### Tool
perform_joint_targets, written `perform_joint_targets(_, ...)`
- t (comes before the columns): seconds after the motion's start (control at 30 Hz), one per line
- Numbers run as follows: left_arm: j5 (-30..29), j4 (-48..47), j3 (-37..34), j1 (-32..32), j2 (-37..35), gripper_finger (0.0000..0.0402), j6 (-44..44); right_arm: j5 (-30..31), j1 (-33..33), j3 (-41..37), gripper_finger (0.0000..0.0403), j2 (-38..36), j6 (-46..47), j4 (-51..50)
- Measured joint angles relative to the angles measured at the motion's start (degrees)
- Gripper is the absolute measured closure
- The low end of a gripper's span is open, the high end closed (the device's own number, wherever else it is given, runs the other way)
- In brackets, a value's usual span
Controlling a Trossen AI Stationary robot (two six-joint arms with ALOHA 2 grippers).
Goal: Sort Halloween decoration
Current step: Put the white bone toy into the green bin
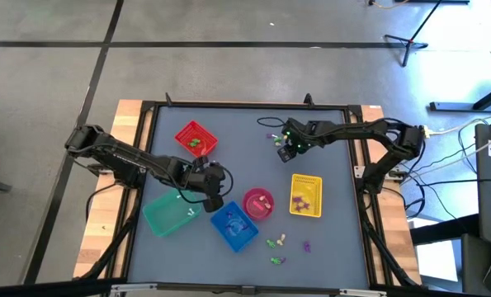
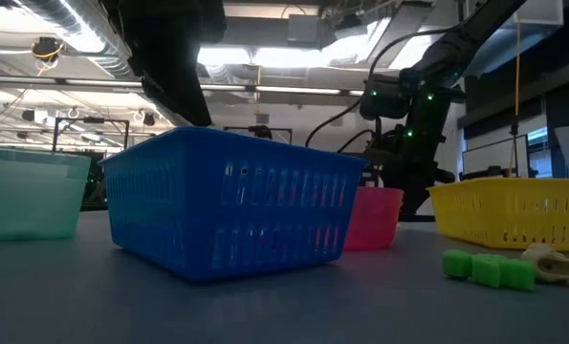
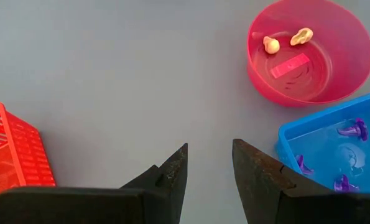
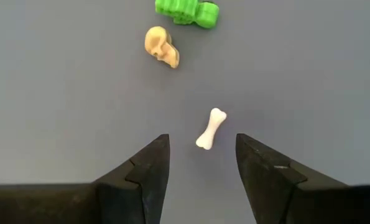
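In the right wrist view a small white bone (image 4: 210, 129) lies on the grey table just ahead of my right gripper (image 4: 202, 140). That gripper is open and points down, with a finger on either side of the bone's near end and touching nothing. Beyond the bone lie a cream skull (image 4: 162, 47) and a green trinket (image 4: 187, 11). This cluster sits at the table's far middle (image 1: 274, 136). My left gripper (image 3: 209, 149) hangs open over bare table between the red basket (image 3: 10, 149), the pink bowl (image 3: 309, 87) and the blue basket (image 3: 290, 134).
The red basket (image 1: 183, 132) holds green pieces, the yellow basket (image 1: 305, 177) purple ones, the blue basket (image 1: 245, 239) purple ones, and the pink bowl (image 1: 249, 198) cream ones. A teal basket (image 1: 167, 216) stands at the near left. Several loose trinkets (image 1: 276, 243) lie near the front edge.
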Motion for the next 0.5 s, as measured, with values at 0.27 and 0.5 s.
perform_joint_targets(0.27, 0.0, 0.0, 0.0, 0.0, 0.0, 0.0292, 0.0, 1.3, 0.0, 0.0, 0.0221, 0.0, 0.0, 0.0)
perform_joint_targets(0.5, 0.0, 0.0, 0.0, 0.0, 0.0, 0.0292, 0.0, 2.3, 0.0, 0.0, 0.0221, 0.0, 0.0, 0.0)
